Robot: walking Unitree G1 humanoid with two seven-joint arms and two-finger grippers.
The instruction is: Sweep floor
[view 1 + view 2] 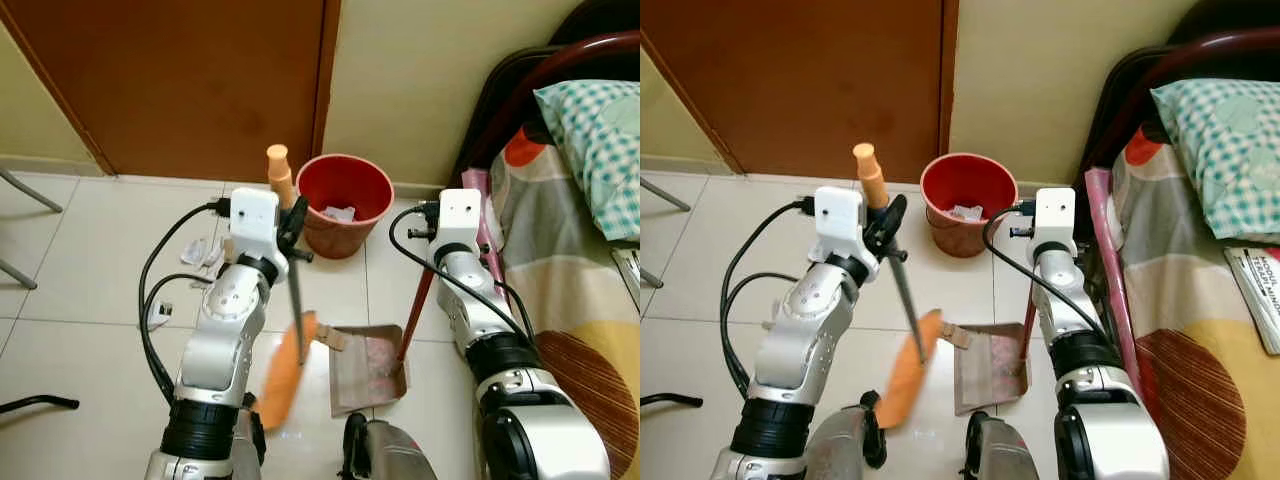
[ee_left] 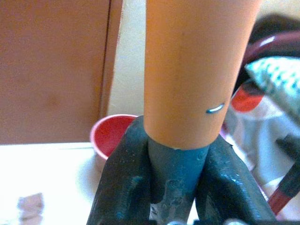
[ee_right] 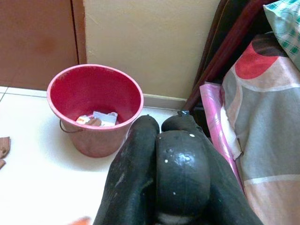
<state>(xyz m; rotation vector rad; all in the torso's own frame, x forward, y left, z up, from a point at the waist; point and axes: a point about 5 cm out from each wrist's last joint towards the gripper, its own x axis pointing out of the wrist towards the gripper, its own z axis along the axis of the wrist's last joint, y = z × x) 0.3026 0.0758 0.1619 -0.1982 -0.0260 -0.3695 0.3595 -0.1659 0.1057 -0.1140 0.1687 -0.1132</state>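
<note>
Broom (image 1: 290, 300) | left end effector (image 1: 292, 222) clamps its handle, forearm raised | right end effector (image 3: 171, 154) grips dustpan (image 1: 365, 368) handle

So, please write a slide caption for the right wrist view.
Right gripper grips a dark handle before the red bucket.

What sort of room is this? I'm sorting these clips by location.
Most likely a bedroom in a home: a bed with a patterned sheet and a checked pillow stands beside a tiled floor, with a brown wooden door and a red bucket by the wall.
</note>
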